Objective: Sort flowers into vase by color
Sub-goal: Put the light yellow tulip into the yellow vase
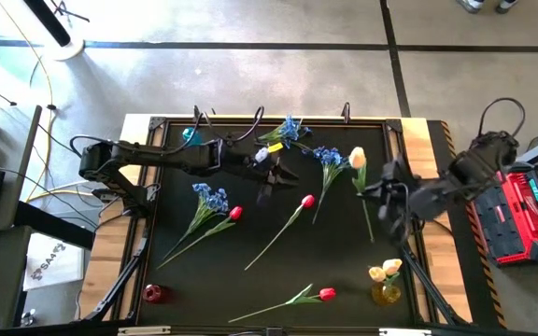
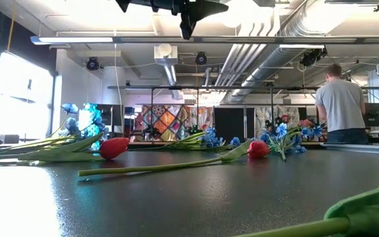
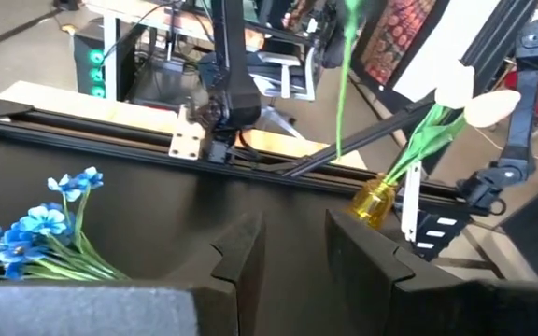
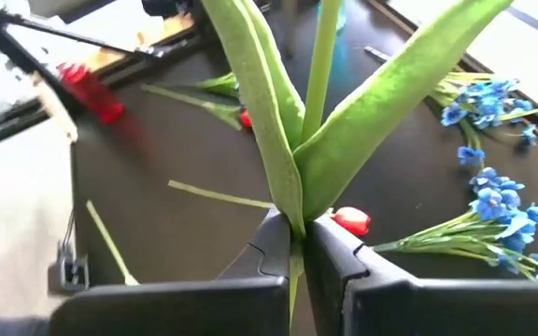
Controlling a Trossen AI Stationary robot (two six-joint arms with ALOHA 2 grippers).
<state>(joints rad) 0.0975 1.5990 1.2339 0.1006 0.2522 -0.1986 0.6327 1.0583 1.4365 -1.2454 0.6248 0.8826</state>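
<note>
My right gripper (image 1: 381,193) hovers at the table's right side, shut on a pale yellow tulip (image 1: 357,157). My left gripper (image 3: 292,247) stands open over the table's far middle, with nothing between its fingers. Blue sprays (image 1: 292,131) (image 1: 328,156) lie on the mat beside it. A third blue spray (image 1: 211,198) and a red tulip (image 1: 235,213) lie left of the middle. Two more red tulips (image 1: 306,200) (image 1: 326,294) rest flat on the mat. A yellow vase (image 1: 386,294) at the near right holds pale tulips (image 3: 479,103). My right gripper pinches the yellow tulip's green stem (image 4: 295,224) between its two fingers, just where the long leaves fork off. The fingers lie across the stem. A short piece of stem shows below them. The tulip is lifted clear of the table, its blossom toward the far side.
A red vase (image 1: 154,294) stands at the near left corner and a blue one (image 1: 191,135) at the far left. A black frame (image 1: 395,140) rims the mat. A person (image 2: 341,105) stands in the room beyond the table.
</note>
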